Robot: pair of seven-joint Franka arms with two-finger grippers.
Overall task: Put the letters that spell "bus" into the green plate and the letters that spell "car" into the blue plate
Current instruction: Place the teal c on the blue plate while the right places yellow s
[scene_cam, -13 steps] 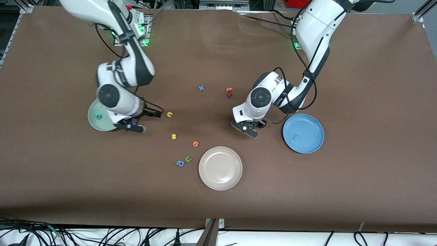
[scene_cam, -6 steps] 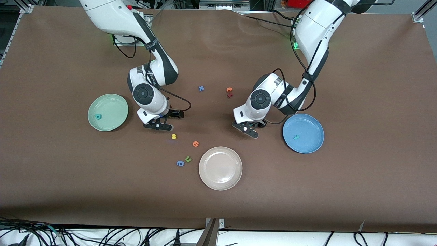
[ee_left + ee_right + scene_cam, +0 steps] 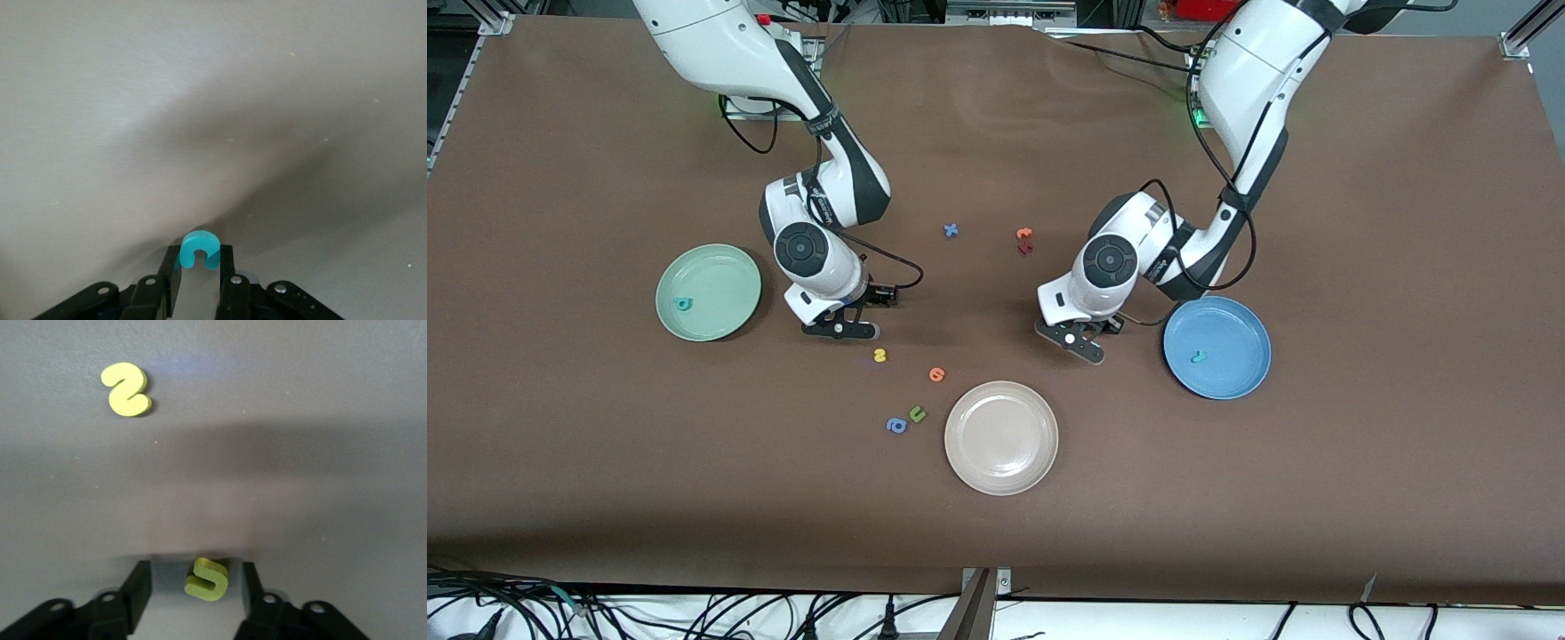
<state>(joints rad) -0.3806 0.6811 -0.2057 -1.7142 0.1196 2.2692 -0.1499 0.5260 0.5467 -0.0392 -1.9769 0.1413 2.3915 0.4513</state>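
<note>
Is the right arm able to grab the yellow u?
Probably yes. In the right wrist view the yellow u lies flat on the table between the right gripper's open fingers, with a gap on each side and nothing in between.

A high camera faces both robot arms across a brown cloth-covered table [image 3: 1360, 498], taking in its whole top. The left wrist camera looks down, very close, at table cloth and a teal foam letter c [image 3: 200, 249]. The right wrist camera looks down, close, at cloth and a yellow foam number 2 [image 3: 126, 389], which the front view shares [image 3: 879, 356].
</note>
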